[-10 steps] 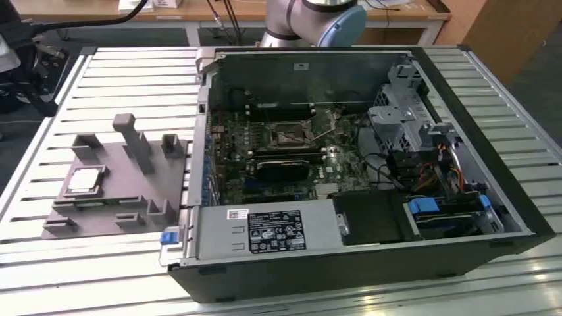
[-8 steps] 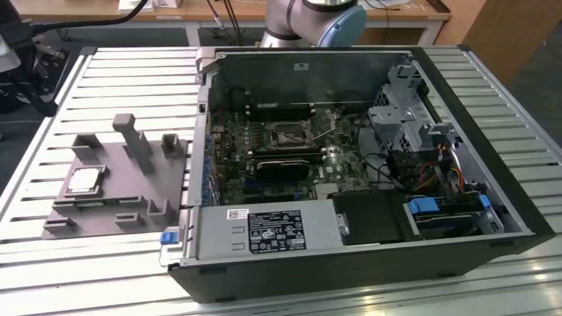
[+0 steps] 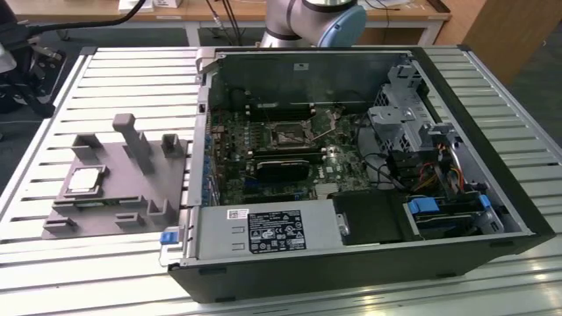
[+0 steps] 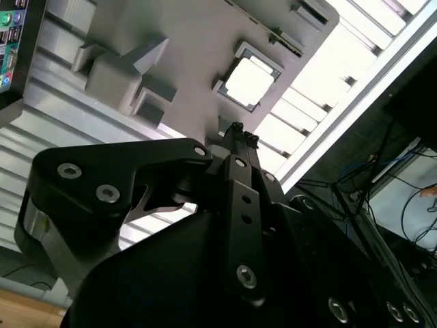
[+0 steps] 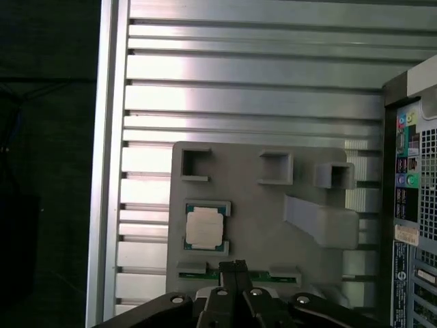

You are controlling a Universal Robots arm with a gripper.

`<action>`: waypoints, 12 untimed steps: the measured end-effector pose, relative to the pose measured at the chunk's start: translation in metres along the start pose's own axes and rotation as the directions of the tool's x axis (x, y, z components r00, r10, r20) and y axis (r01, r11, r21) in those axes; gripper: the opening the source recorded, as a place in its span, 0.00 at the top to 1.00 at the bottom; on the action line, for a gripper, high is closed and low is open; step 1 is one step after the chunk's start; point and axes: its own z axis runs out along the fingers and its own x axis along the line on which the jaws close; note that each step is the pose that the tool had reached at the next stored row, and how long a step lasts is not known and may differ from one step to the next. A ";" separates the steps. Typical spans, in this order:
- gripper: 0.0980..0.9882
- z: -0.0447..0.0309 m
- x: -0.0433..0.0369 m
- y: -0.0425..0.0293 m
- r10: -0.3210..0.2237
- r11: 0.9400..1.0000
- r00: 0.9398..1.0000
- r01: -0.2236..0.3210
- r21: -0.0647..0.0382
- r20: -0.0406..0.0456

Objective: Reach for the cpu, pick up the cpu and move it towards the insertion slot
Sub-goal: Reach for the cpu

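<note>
in the first wrist view my hand (image 5: pixel 233 265) is clenched on nothing, fingertips pressed together. it hangs over the edge of the grey fixture (image 5: pixel 259 225), clear of it. just beyond the tips the cpu (image 5: pixel 204 227) lies flat in its square recess, which i judge keeps it squared for a pickup from above. the reach is not yet finished. further off, in the exterior view, the computer case (image 3: pixel 351 276) lies open on the slatted counter (image 3: pixel 123 72), so the insertion slot (image 3: pixel 287 135) faces up, well apart from the cpu.
</note>
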 end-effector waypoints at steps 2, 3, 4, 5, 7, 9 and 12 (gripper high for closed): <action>0.99 0.0001 0.0011 -0.0036 -0.002 1.000 1.000 0.002 0.000 0.000; 0.99 0.0003 0.0016 -0.0058 -0.002 1.000 1.000 0.002 0.000 0.000; 0.99 0.0009 0.0019 -0.0073 -0.003 1.000 1.000 0.003 0.000 0.000; 0.99 0.0018 0.0021 -0.0086 -0.004 1.000 1.000 0.004 0.000 0.000; 0.99 0.0048 0.0029 -0.0097 -0.004 1.000 1.000 0.004 -0.001 0.000; 0.92 0.0083 0.0036 -0.0099 -0.004 1.000 1.000 0.004 -0.001 -0.001; 0.78 0.0139 0.0052 -0.0101 -0.003 1.000 1.000 0.003 -0.001 -0.002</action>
